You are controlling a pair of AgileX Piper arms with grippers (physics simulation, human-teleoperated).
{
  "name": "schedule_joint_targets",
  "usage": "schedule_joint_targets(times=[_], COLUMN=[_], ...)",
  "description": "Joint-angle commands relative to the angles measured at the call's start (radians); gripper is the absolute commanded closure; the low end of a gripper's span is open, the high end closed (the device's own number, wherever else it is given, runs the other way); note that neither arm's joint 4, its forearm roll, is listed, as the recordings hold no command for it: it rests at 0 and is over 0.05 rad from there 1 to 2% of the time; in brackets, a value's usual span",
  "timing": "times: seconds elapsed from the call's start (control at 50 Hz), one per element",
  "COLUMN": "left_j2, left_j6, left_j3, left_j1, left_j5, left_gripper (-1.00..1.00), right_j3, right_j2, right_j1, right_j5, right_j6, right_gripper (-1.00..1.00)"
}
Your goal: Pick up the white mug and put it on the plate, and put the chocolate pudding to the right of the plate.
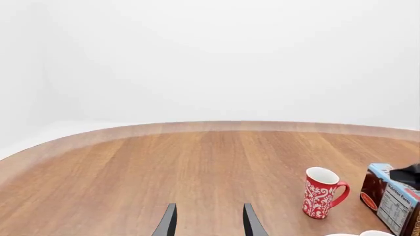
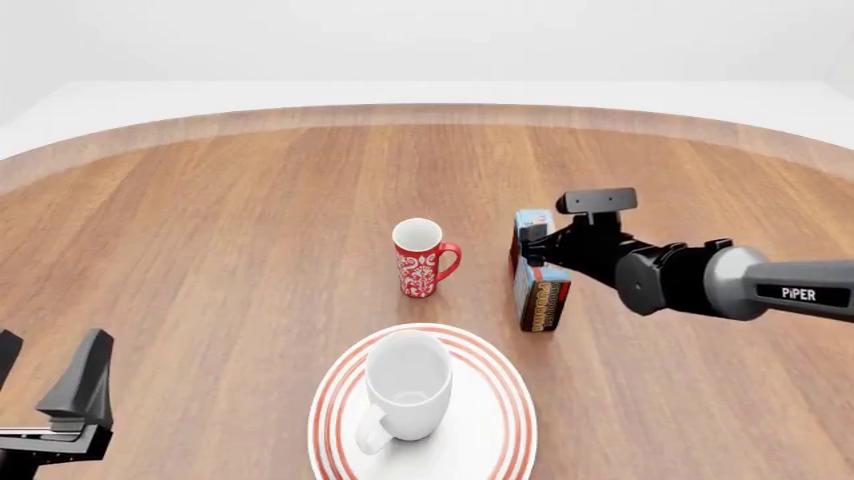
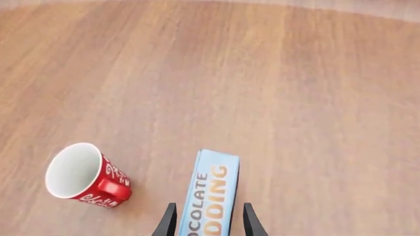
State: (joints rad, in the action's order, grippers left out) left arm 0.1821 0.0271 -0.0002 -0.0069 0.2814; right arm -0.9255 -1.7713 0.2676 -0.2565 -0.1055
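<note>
White mug [image 2: 407,385] sits on the plate [image 2: 501,440] at lower centre; right gripper [image 3: 207,216] straddles the upright chocolate pudding [image 3: 211,196] right of centre, clamping unclear, so it may topple; left gripper [image 2: 47,375] jaws apart.

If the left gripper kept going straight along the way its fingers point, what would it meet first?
Probably nothing: ahead of the left gripper lies bare table up to the far edge. The red mug and chocolate pudding stand off to one side, apparently outside that line, though depth is hard to judge.
</note>
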Motion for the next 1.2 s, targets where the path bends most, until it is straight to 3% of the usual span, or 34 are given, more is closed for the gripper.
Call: schedule_joint_targets(times=[0.02,0.38,1.2], left_j2=[0.005,-0.077,-0.061], left_j6=[0.000,0.002,0.004], left_j3=[0.000,0.000,0.000], left_j1=[-0.002,-0.002,-0.006], left_j5=[0.005,-0.077,-0.061], left_gripper=[-1.00,-1.00,-1.00], right_j3=[-0.003,-0.005,-0.013], right_j2=[-0.024,-0.040,-0.105], right_j1=[0.002,0.006,0.009], right_j5=[-0.008,-0.014,-0.036], right_j6=[0.008,0.017,0.027], right_gripper=[-1.00,-1.00,-1.00])
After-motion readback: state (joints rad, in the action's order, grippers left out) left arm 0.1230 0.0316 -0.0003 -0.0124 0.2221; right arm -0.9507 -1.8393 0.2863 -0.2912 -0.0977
